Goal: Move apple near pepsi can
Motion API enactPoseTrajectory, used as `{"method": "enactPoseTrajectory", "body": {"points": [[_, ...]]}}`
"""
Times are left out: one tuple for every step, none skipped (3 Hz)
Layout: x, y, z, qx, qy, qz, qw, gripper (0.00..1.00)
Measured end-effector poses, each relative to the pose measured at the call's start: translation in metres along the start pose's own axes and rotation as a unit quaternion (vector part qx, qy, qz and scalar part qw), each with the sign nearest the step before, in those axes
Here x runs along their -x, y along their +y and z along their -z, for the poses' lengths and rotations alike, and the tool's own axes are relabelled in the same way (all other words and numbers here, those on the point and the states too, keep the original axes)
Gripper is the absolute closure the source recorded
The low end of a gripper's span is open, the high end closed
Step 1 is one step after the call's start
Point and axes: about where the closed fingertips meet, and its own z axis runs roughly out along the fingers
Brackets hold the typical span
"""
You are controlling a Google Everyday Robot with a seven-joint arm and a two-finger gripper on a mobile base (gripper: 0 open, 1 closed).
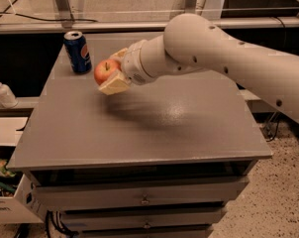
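My tool (113,73) is clamped on the apple (105,71), one cream finger under it and one behind/above. The grip looks firm, w/ the stem up and tipped a bit toward the can (77,52). The apple hangs clear of the surface (164,128), judging by the shadow below and to the right. It's just right of the can, near but not touching. So the carry looks almost done, and what's left, I reckon, is the set-down. To do that well I'd go straight down w/ no more leftward travel, since the gap to the can is small and a nudge from the apple or lower finger could tip it. I'd lower till the apple sits on the surface before letting go. It's round, so a drop from height means it rolls, maybe into the can or off the left edge. Then spread the fingers slowly and back out up and to the right, away from the can, w/ my arm (219,53) kept high. Labels: the can is dark blue w/ a silver top and part of the red-white-blue Pepsi globe showing, but no lettering I can make out. The pump bottle (2,90) off to the left has no legible label. The box (11,209) down low has some print that's too small to read.
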Motion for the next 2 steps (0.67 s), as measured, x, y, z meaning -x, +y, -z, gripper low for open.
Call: {"method": "enactPoseTrajectory", "body": {"points": [[-0.007,-0.032,-0.014,-0.017,-0.005,-0.016,0.9997,1.00],[-0.020,-0.064,-0.038,-0.019,-0.013,-0.067,0.9975,1.00]]}}
